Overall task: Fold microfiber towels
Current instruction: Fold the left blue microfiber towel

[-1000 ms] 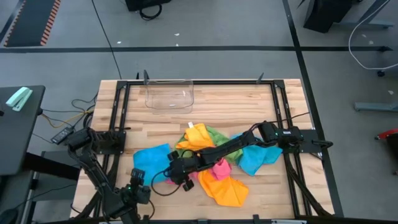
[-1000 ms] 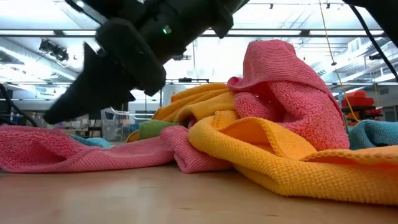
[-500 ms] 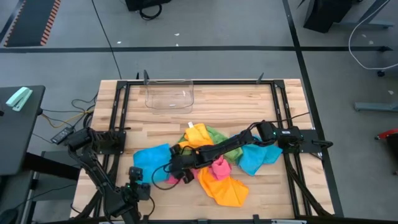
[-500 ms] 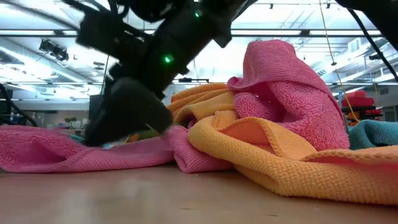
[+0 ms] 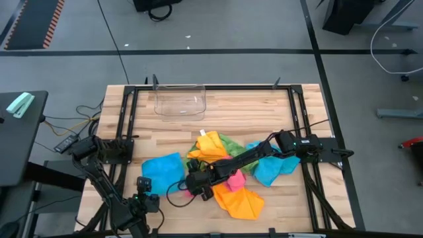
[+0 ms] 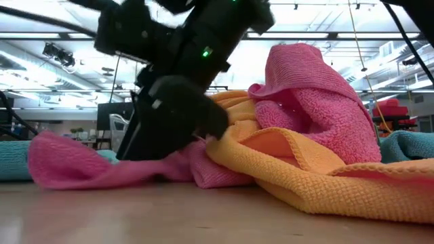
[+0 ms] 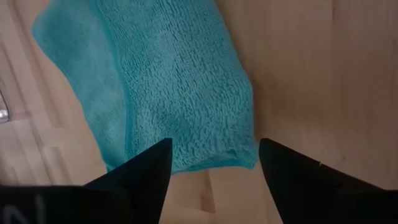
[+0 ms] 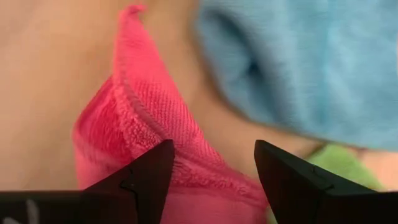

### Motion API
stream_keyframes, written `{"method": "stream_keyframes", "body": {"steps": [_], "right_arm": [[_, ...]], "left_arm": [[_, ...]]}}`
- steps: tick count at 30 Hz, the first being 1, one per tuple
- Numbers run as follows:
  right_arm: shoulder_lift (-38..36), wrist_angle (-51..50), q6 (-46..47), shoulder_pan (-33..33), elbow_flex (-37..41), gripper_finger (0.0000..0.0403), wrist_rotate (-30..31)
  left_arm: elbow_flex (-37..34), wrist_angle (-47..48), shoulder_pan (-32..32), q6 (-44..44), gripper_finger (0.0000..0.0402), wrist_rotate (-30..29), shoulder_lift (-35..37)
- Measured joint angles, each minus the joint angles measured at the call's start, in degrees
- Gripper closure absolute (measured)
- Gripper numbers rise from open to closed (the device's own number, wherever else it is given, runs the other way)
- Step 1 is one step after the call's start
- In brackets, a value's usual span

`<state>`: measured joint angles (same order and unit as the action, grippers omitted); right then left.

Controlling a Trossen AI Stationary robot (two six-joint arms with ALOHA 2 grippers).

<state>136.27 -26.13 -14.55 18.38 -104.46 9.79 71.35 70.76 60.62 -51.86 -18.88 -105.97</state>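
Several microfiber towels lie heaped on the wooden table: a pink one [image 5: 232,177], orange-yellow ones [image 5: 239,201], a green one [image 5: 231,142] and blue ones [image 5: 162,168]. My right gripper [image 8: 214,168] is open and low over the pink towel's left end [image 6: 74,166], beside the heap. My left gripper [image 7: 211,168] hangs open above the near corner of the left blue towel [image 7: 180,106], which lies flat on the table. It touches nothing. My right gripper comes slanting down from the table's right, and its open fingers [image 6: 169,129] reach down into the pink towel's left end. A raised fold of the pink cloth [image 8: 146,118] lies between the two fingers. The towel rests on the table, bunched and slack.
A clear plastic bin [image 5: 180,100] stands at the table's far edge. Black frame rails [image 5: 129,125] run along the left and right sides. Bare wood [image 5: 264,112] shows between the bin and the heap.
My right gripper has sunk and tipped steeper, going a little toward the table's right, down onto the pink towel. The towel's left end, spread flat a second ago, has been drawn in toward the heap and bunched up, baring blue cloth at the left.
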Motion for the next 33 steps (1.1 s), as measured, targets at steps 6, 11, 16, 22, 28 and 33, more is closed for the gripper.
{"method": "stream_keyframes", "body": {"steps": [6,11,16,22,28,33], "right_arm": [[-0.1,-4.0,6.3,4.7,0.0,0.0165,-7.4],[-1.8,-4.7,6.9,7.4,0.5,0.0165,-9.7],[-6.9,-1.0,4.0,6.7,0.4,0.0165,-3.8],[-6.5,7.3,1.0,2.2,0.3,0.0165,-2.5],[-2.4,9.6,0.9,-2.2,0.4,0.0165,-5.0],[-1.3,9.6,-3.1,-5.2,0.4,0.0165,-9.1]], "left_arm": [[0.0,-0.1,0.0,0.0,0.0157,-2.2,0.0],[0.0,-0.3,0.0,0.0,0.0157,-2.5,0.0],[0.0,-0.5,0.0,-0.2,0.0161,-3.9,0.0],[-4.7,-0.9,-0.3,-3.3,0.0179,-10.6,0.0],[-10.0,-5.7,-1.3,-4.2,0.0201,-6.5,0.0],[-10.1,-10.6,-2.9,-5.6,0.0217,-2.2,0.0]]}}
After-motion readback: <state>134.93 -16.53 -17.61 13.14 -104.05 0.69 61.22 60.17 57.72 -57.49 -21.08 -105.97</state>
